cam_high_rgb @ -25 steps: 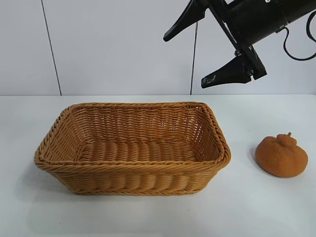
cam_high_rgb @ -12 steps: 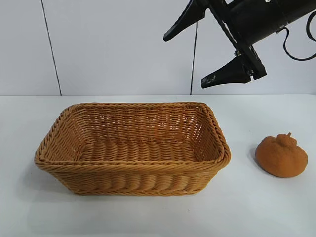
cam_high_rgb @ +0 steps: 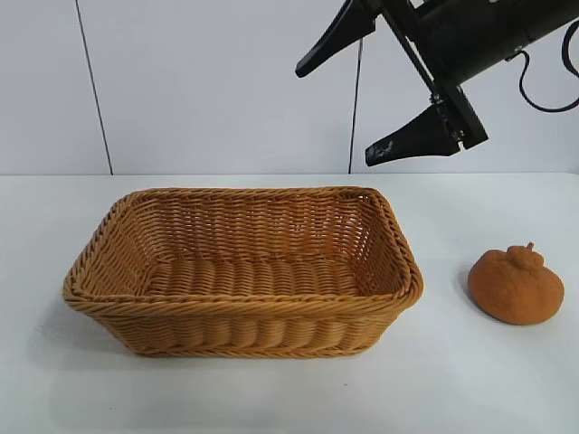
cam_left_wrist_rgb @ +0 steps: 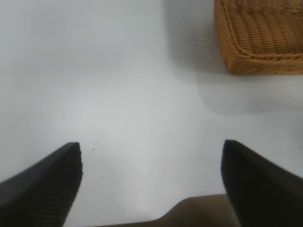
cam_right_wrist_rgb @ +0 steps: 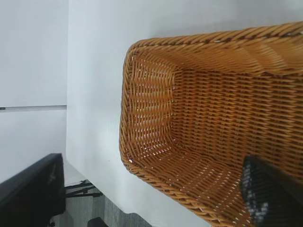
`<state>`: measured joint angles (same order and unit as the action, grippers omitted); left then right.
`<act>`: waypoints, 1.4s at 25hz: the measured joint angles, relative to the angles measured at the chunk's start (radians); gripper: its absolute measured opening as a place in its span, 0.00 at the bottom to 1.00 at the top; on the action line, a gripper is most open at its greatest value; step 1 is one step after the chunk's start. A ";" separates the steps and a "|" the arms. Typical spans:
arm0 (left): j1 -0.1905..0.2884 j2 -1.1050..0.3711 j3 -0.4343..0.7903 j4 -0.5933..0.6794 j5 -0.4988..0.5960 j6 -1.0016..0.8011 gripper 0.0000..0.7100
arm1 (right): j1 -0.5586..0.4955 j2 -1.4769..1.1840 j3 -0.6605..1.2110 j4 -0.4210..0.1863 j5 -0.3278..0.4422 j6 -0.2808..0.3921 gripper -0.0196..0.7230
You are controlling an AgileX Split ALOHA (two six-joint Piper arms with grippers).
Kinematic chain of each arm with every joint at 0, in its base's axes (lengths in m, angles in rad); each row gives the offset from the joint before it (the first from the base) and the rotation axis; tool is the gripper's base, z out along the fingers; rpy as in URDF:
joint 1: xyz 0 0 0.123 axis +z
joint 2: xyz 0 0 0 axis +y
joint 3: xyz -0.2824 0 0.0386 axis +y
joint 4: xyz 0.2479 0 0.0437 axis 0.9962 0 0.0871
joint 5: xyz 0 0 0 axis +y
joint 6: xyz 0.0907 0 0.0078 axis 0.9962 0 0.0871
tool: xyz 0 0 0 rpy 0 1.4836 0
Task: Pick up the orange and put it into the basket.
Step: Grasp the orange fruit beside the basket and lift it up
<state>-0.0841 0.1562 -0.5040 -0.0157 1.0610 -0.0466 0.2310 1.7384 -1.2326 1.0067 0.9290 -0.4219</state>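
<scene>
You have the orange (cam_high_rgb: 516, 286) sitting on the bench (cam_high_rgb: 452, 380) at the right edge of the exterior frame, just below mid-height, stem bump upward. It is clear of the basket (cam_high_rgb: 242, 271), which fills the centre of that frame with bare bench between the two. Nothing lies in the basket.

Your right pincer (cam_high_rgb: 346, 102) hangs in the upper right of the exterior frame, above the basket's far right corner and well above the bench. Its two black fingers are spread wide with nothing between them, and they point down toward the left of the frame. Its wrist view looks into the basket (cam_right_wrist_rgb: 199, 137), with one finger at each lower corner of the frame.

Your left pincer (cam_left_wrist_rgb: 151, 156) appears only in its own wrist view. Its fingers (cam_left_wrist_rgb: 47, 184) stand wide apart at the lower corners over bare bench (cam_left_wrist_rgb: 118, 85), gripping nothing. A corner of the basket (cam_left_wrist_rgb: 258, 38) shows at the upper right of that frame, apart from the fingers.
</scene>
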 joint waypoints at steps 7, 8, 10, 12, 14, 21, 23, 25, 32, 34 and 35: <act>0.000 -0.160 0.001 -0.003 0.000 0.000 0.81 | 0.000 0.000 -0.143 -0.172 0.080 0.094 0.96; 0.000 -0.160 0.001 -0.003 0.000 0.000 0.81 | 0.000 0.000 -0.160 -0.225 0.084 0.129 0.96; 0.000 -0.160 0.001 -0.003 0.000 0.000 0.81 | 0.000 0.000 -0.201 -0.348 0.089 0.207 0.96; 0.000 -0.160 0.001 -0.003 0.000 0.000 0.81 | 0.000 0.000 -0.232 -0.496 0.107 0.306 0.96; 0.000 -0.160 0.001 -0.003 0.000 0.000 0.81 | 0.000 0.000 -0.253 -0.660 0.141 0.376 0.96; 0.000 -0.160 0.001 -0.003 0.000 0.000 0.81 | -0.092 0.000 -0.259 -0.852 0.189 0.454 0.96; 0.000 -0.160 0.001 -0.003 0.000 0.000 0.81 | -0.141 0.000 -0.259 -0.833 0.187 0.443 0.96; 0.000 -0.160 0.001 -0.003 0.000 0.000 0.81 | -0.174 0.000 -0.259 -0.822 0.187 0.427 0.96; 0.000 -0.160 0.001 -0.003 0.000 0.000 0.81 | -0.209 0.064 -0.261 -0.818 0.201 0.405 0.96; 0.000 -0.160 0.001 -0.003 0.000 0.000 0.81 | -0.209 0.108 -0.261 -0.818 0.205 0.400 0.96; 0.000 -0.160 0.001 -0.003 0.000 0.000 0.81 | -0.209 0.129 -0.261 -0.818 0.207 0.399 0.96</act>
<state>-0.0841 -0.0042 -0.5029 -0.0185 1.0615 -0.0466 0.0219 1.8676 -1.4936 0.1887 1.1357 -0.0234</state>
